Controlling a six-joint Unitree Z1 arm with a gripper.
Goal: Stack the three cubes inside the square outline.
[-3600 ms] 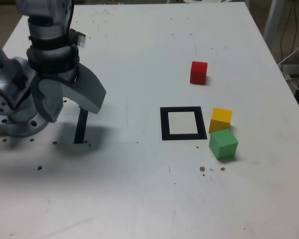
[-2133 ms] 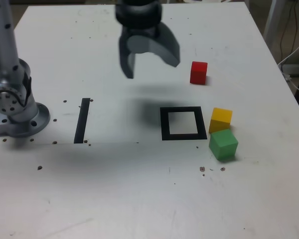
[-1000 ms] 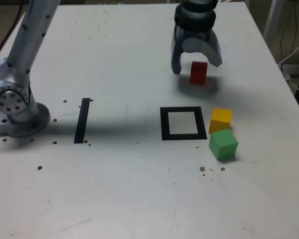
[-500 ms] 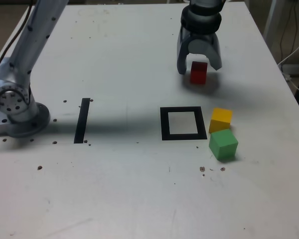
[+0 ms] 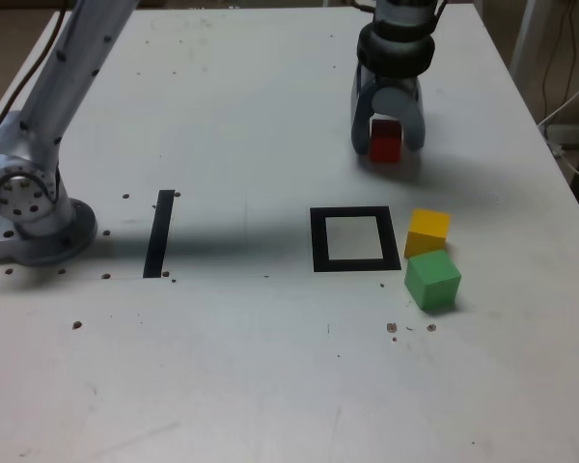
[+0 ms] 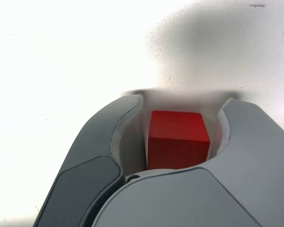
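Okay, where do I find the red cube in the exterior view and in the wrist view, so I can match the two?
Exterior view: upper right, the red cube sits beyond the square outline, between the fingers of the end effector.
Wrist view: it lies between the two curved grey fingers.
Shared landmark: those fingers, one on each side of the cube.

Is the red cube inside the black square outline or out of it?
Out: the red cube sits between the gripper's jaws, beyond the square outline, whose white centre is bare.
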